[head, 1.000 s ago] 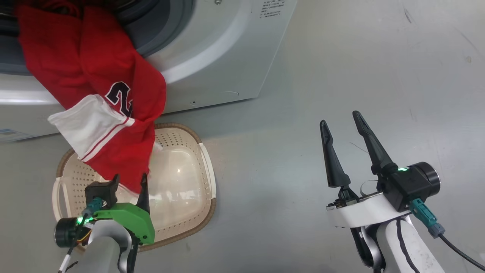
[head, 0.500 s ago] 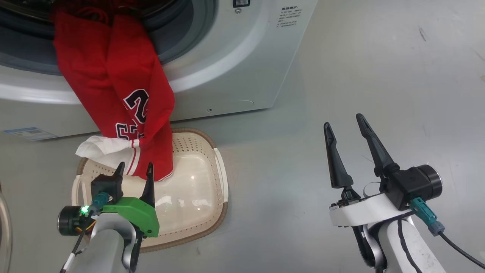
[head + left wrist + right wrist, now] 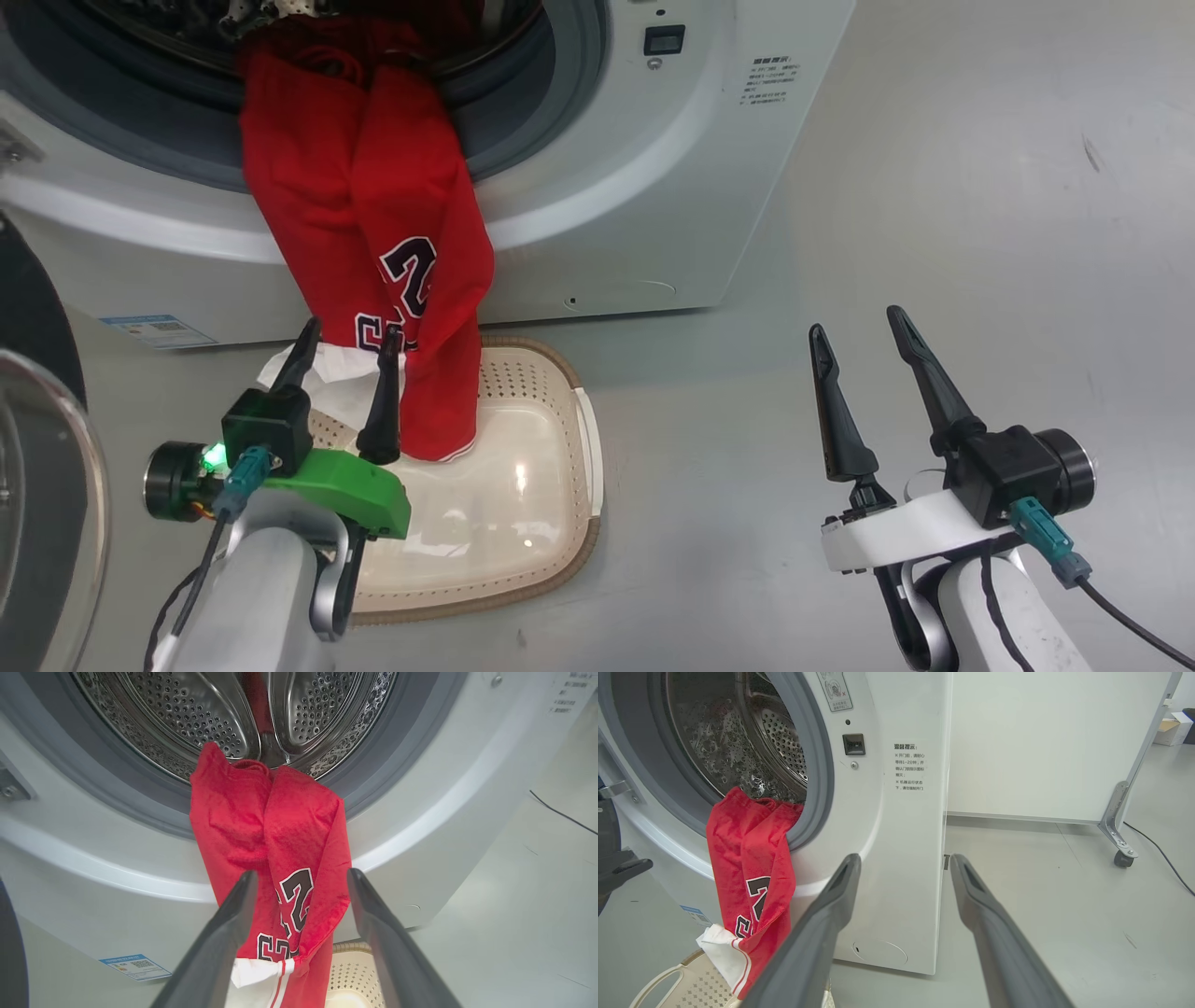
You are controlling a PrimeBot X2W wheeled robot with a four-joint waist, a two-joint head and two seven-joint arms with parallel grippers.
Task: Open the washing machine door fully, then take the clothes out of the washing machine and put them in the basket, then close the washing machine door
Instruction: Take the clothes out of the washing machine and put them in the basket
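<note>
Red clothes (image 3: 364,233), black numerals; cream basket (image 3: 523,485); white washing machine (image 3: 672,187).

Two arms, fingers spread wide.
The left gripper (image 3: 353,327) sat at the near left. Its two dark fingers (image 3: 381,401) stood apart and pointed away, above a green wrist piece (image 3: 345,485) and a pale forearm (image 3: 252,588). The right gripper (image 3: 856,319) sat at the near right on a white wrist (image 3: 896,532), fingers wide too, leaning a little left.

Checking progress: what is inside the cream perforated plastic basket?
The lower end of the red numbered garment hangs into the basket from the white washing machine's drum; the visible floor is otherwise bare. The open left gripper covers its left side.
</note>
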